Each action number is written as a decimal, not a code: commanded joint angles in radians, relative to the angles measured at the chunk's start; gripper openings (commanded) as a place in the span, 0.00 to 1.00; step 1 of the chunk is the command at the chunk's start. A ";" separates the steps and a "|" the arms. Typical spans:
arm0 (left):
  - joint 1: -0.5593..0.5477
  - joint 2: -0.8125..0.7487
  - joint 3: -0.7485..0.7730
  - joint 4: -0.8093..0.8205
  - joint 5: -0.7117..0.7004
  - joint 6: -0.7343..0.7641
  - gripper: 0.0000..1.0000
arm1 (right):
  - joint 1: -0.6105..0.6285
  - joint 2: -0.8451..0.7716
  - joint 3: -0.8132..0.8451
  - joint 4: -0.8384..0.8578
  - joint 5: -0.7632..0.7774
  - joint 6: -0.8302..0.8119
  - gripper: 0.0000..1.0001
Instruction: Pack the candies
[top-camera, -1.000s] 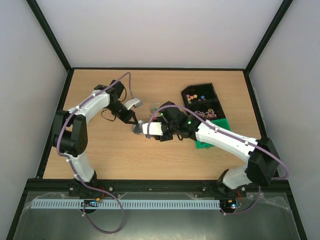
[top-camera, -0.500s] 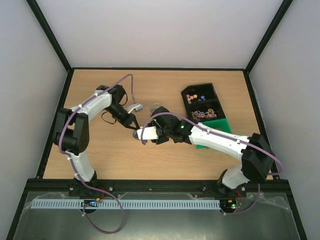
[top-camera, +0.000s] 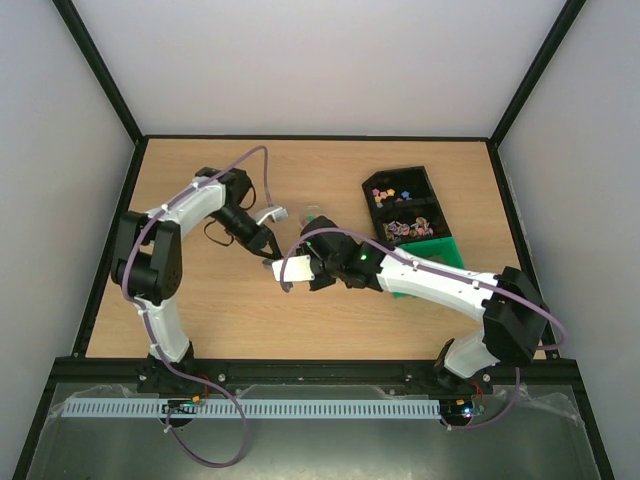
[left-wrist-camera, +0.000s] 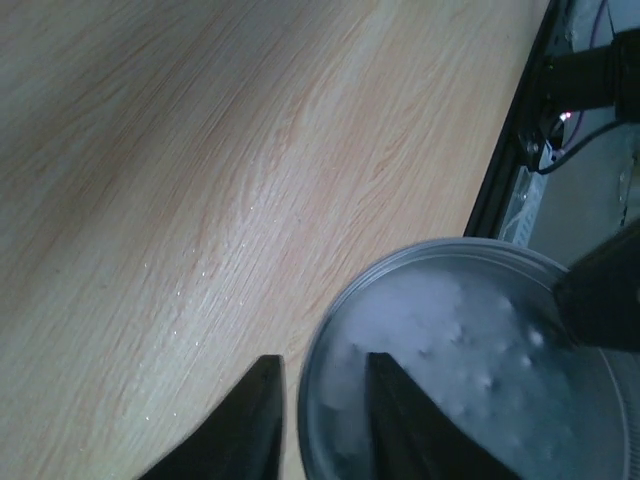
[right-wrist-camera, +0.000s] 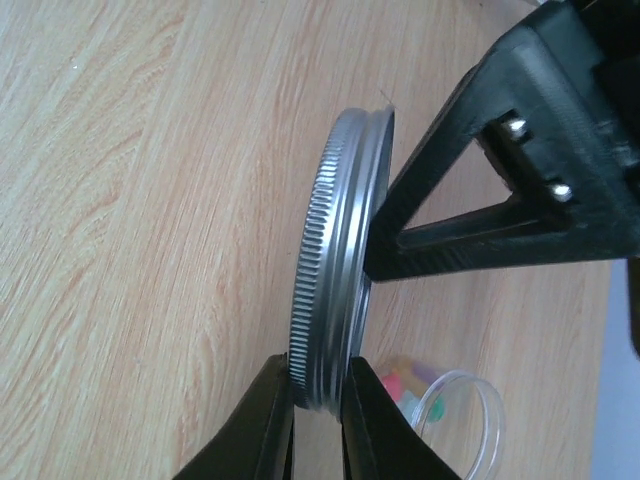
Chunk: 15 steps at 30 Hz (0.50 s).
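Observation:
A round metal lid (right-wrist-camera: 335, 260) stands on edge over the table. My right gripper (right-wrist-camera: 320, 365) is shut on its lower rim; in the top view it (top-camera: 281, 268) sits at the table's middle. My left gripper (left-wrist-camera: 322, 358) faces the lid's inner side (left-wrist-camera: 470, 370). Its fingers are slightly parted and straddle the rim, with wood showing between the outer finger and the rim. From above it (top-camera: 266, 247) is just behind the lid (top-camera: 272, 263). A clear jar (right-wrist-camera: 462, 425) holding a few candies (right-wrist-camera: 400, 385) stands close by. More candies (top-camera: 400, 207) lie in a black tray (top-camera: 397, 172).
The jar (top-camera: 312, 214) stands just behind the two grippers. The black tray sits at the right back, and a green object (top-camera: 440, 250) lies in front of it, partly under my right arm. The left gripper's black finger (right-wrist-camera: 480, 225) touches the lid's open side.
My right gripper has moved left and closed on the lid's rim. My left gripper has shifted slightly forward, and the lid is now mostly hidden between the two grippers from above.

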 joint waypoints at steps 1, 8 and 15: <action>0.023 -0.008 0.070 -0.014 0.060 -0.015 0.33 | -0.029 -0.012 0.028 -0.014 -0.039 0.095 0.06; 0.247 -0.096 0.185 0.214 0.018 -0.201 0.95 | -0.232 0.013 0.130 -0.068 -0.384 0.388 0.06; 0.254 -0.339 0.053 0.709 -0.230 -0.411 0.99 | -0.401 0.126 0.210 -0.022 -0.741 0.785 0.06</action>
